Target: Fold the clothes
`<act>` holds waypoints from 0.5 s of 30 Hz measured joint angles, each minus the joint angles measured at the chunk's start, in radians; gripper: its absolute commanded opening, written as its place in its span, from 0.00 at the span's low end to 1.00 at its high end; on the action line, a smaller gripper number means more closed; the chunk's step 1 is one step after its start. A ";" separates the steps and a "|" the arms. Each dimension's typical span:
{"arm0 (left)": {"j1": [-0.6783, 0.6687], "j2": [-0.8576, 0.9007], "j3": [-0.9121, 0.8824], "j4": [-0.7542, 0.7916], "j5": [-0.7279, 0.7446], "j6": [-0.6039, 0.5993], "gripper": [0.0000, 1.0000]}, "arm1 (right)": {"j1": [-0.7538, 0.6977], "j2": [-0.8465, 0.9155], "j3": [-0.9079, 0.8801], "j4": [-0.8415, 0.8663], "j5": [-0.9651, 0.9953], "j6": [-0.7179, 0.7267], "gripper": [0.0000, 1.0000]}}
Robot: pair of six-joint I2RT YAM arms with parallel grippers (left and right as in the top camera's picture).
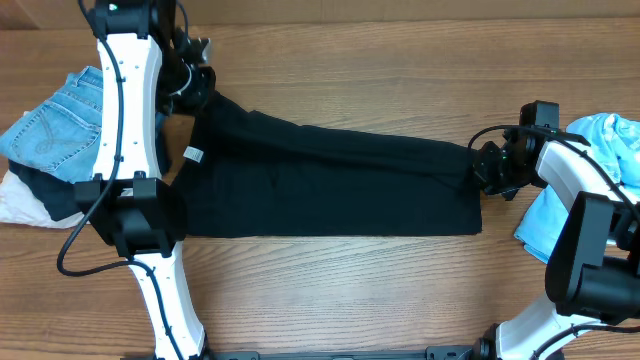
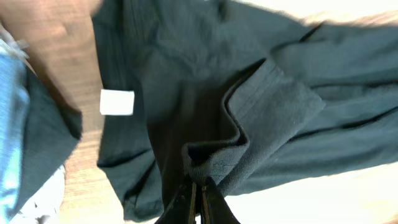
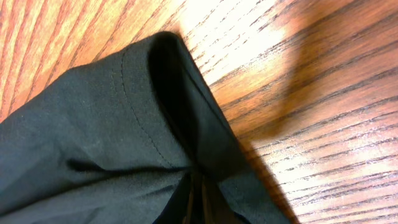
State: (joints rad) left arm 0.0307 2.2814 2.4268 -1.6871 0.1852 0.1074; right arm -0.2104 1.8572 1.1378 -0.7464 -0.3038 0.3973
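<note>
The black T-shirt [image 1: 330, 190] lies along the counter [image 1: 350, 60], stretched between both pincers. The left pincer [image 2: 196, 190] is clamped on a bunched fold of it, with the white tag [image 2: 117, 102] off to one side. The right pincer [image 3: 196, 186] is pinched on the stitched hem at the opposite end. The cloth looks light, limp and likely to sag, so seamed edges and corners should give the surest hold.

Black T-shirt [image 1: 330, 190] w/ small white tag [image 1: 193, 155], folded lengthwise, lies stretched across table centre, ends bunched.
</note>
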 measured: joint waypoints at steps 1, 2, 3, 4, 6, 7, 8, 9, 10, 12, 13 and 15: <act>0.000 0.000 -0.018 0.000 -0.002 0.000 0.04 | 0.000 0.000 0.000 -0.002 0.000 -0.001 0.04; 0.000 0.000 -0.044 0.000 -0.003 0.000 0.04 | 0.000 0.000 0.000 -0.004 0.000 -0.002 0.04; 0.000 0.000 -0.069 -0.001 -0.004 0.000 0.04 | 0.000 0.000 0.000 -0.005 0.000 -0.002 0.04; 0.000 0.000 -0.087 0.001 -0.004 0.000 0.04 | 0.000 0.000 0.000 -0.005 0.000 -0.003 0.04; 0.000 0.000 -0.116 0.000 -0.004 0.000 0.04 | 0.000 0.000 0.000 -0.006 0.000 -0.003 0.04; -0.001 0.000 -0.134 0.000 -0.003 0.000 0.05 | 0.000 0.000 0.000 -0.006 0.000 -0.003 0.04; -0.003 0.000 -0.150 0.000 -0.003 0.000 0.08 | 0.000 0.000 0.000 -0.006 0.000 -0.003 0.04; -0.003 0.000 -0.167 0.000 -0.003 0.000 0.11 | 0.000 0.000 0.000 -0.006 0.000 -0.004 0.04; -0.005 -0.001 -0.191 0.000 -0.003 0.000 0.12 | 0.000 0.000 0.000 -0.007 0.000 -0.005 0.04; -0.010 -0.003 -0.231 0.000 -0.004 -0.002 0.27 | 0.000 0.000 0.000 -0.007 0.000 -0.005 0.04; -0.011 -0.006 -0.249 0.000 -0.004 -0.003 0.40 | 0.000 0.000 0.000 -0.007 0.000 -0.005 0.04; -0.013 -0.020 -0.282 0.000 -0.005 -0.005 0.40 | 0.000 0.000 0.000 -0.007 0.000 -0.005 0.04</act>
State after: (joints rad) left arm 0.0177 2.2612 2.1448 -1.6875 0.1806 0.1020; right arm -0.2108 1.8572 1.1378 -0.7532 -0.3038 0.3920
